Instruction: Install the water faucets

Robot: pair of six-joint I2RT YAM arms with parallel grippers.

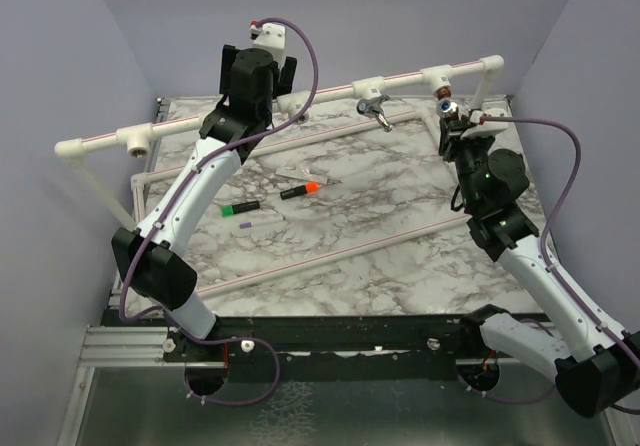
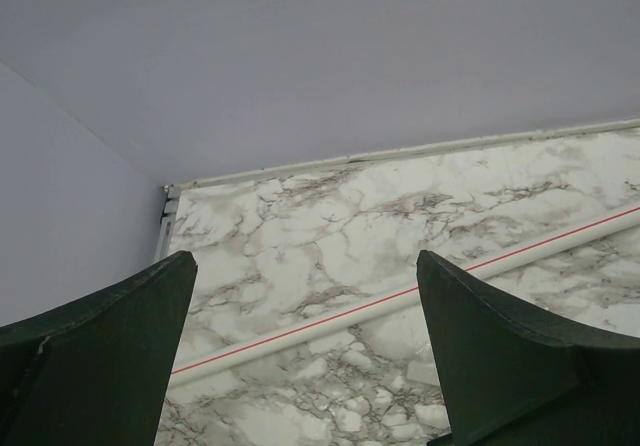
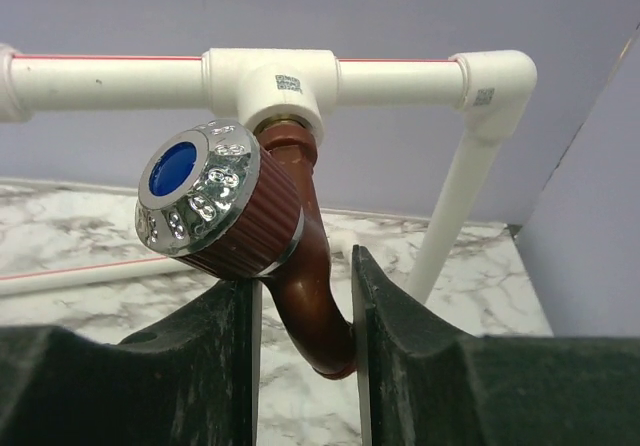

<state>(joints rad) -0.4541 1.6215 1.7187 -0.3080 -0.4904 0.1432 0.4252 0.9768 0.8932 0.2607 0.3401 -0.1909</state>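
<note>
two faucets to place, reading the overhead view as a clock face centred on the grey-veined white marble-patterned table (image 1: pixel 400 226). finding the reddish-brown copper-coloured metal faucet (image 3: pixel 315 266) between 1 and 2 o'clock, hanging under a white plastic tee fitting (image 3: pixel 240 76) of the raised white plastic pipe rail (image 1: pixel 100 140), with its neck entering the tee's downward socket. seeing, in the right wrist view, its ribbed brown handle capped by an embossed chrome knob (image 3: pixel 195 196) with a blue centre, facing 10 o'clock, and its curved spout dropping toward 6 o'clock.

finding the right gripper (image 3: pixel 305 296) straddling that spout with jaws parted only narrowly. seeing the finger at 3 o'clock (image 3: pixel 420 366) lying against the spout, and a thin sliver of table showing between the spout and the finger at 9 o'clock (image 3: pixel 200 366). still reading this as a clamp.

finding the shiny silver chrome faucet (image 1: pixel 375 109) just past 12 o'clock, right below another tee on the same rail. not managing to tell whether it is threaded in or only lying there.

seeing the left gripper (image 2: pixel 303 266) up at 11 o'clock over the rail, jaws spread wide and holding nothing. seeing between them only marble and a thin white pipe with a red stripe (image 2: pixel 400 301) lying flat on the table.

noting a green-capped marker pen (image 1: pixel 238 208) at 9 o'clock and an orange-capped marker pen (image 1: pixel 300 190) nearer the centre, both well apart from either faucet.
</note>
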